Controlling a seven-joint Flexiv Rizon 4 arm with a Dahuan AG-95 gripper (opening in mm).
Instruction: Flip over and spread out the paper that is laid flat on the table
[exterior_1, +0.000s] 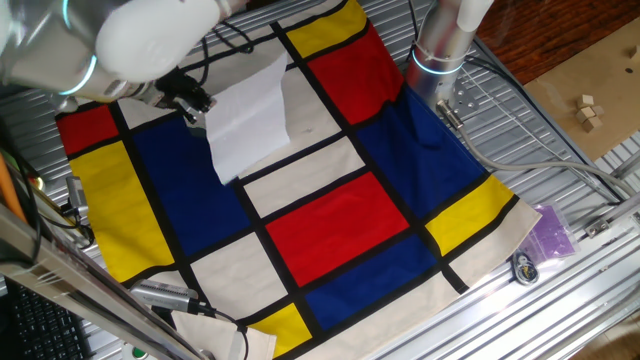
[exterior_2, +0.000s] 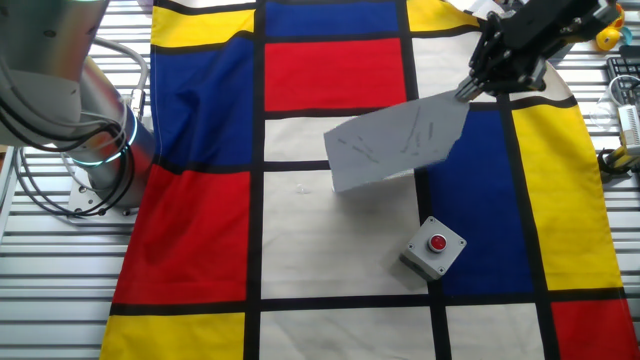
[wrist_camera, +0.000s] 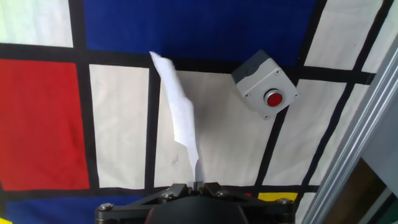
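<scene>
The white paper (exterior_1: 250, 115) hangs lifted and tilted above the cloth, held by one corner. My gripper (exterior_1: 192, 108) is shut on that corner, over the far left of the cloth. In the other fixed view the paper (exterior_2: 395, 145) slopes down from the gripper (exterior_2: 470, 88) and its lower edge is near or on a cream panel. In the hand view the paper (wrist_camera: 180, 112) shows almost edge-on, running up from the closed gripper (wrist_camera: 198, 185). The colour-block cloth (exterior_1: 340, 220) covers the grey slatted table (exterior_1: 560, 300).
A grey box with a red button (exterior_2: 435, 245) stands on the cloth near the paper's lower edge; it also shows in the hand view (wrist_camera: 265, 84). The arm's base (exterior_1: 440, 50) stands at the cloth's far edge. A purple bag (exterior_1: 548, 232) lies on the slats.
</scene>
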